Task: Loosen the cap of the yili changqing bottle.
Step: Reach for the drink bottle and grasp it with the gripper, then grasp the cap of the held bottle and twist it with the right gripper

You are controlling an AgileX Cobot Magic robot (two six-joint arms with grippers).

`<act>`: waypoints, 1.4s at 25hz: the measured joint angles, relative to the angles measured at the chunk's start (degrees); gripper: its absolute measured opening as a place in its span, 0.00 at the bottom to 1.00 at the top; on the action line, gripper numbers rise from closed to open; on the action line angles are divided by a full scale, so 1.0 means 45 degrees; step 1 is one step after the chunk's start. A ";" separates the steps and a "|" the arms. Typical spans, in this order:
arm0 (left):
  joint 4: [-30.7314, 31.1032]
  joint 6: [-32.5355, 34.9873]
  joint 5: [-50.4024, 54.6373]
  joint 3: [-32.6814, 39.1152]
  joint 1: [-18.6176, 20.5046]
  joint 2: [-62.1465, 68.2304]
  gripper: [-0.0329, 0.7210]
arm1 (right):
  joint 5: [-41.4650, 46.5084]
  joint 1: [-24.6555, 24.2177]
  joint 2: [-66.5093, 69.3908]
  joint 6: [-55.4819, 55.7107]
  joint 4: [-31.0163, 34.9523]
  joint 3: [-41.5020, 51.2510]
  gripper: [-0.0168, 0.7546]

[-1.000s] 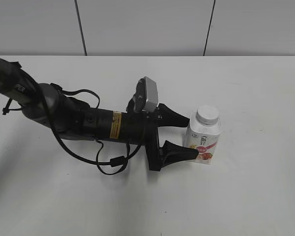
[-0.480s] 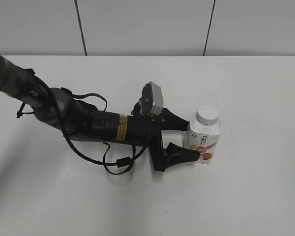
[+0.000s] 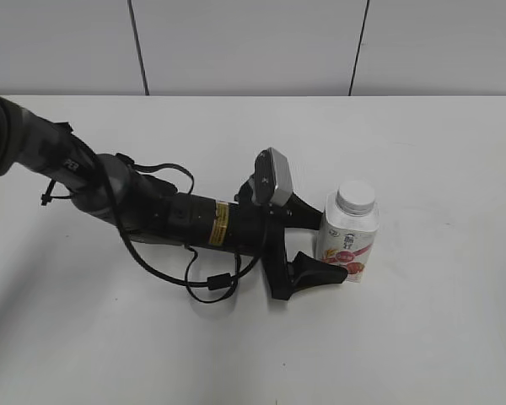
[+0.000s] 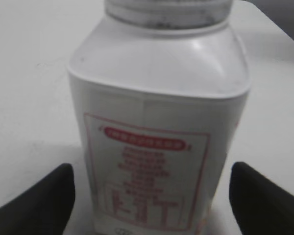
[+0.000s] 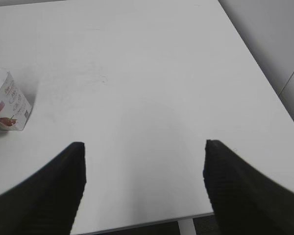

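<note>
My left gripper is spread wide, its 2 fingers flanking the yili changqing bottle low on its body, apparently not yet pressing. The bottle stands upright on the white table, the cap on its neck. My right gripper hangs open and empty, well apart from the bottle.

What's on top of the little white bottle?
A round white cap sits on the bottle. What's inside is hidden, because the bottle's plastic is not see-through.
</note>
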 joint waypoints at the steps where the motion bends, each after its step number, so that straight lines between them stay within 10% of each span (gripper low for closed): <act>1: -0.0014 0.0000 0.0062 -0.0034 -0.0043 0.0025 0.82 | 0.0000 0.0000 0.0000 0.0000 0.0000 0.0000 0.78; 14: -0.0066 0.0000 0.0327 -0.0034 -0.0085 0.0091 0.59 | 0.0000 0.0000 0.0000 0.0000 0.0000 0.0000 0.78; 35: 0.0107 -0.0014 0.0167 -0.0034 -0.0085 0.0091 0.59 | 0.0000 0.0000 0.0000 0.0000 0.0000 0.0000 0.78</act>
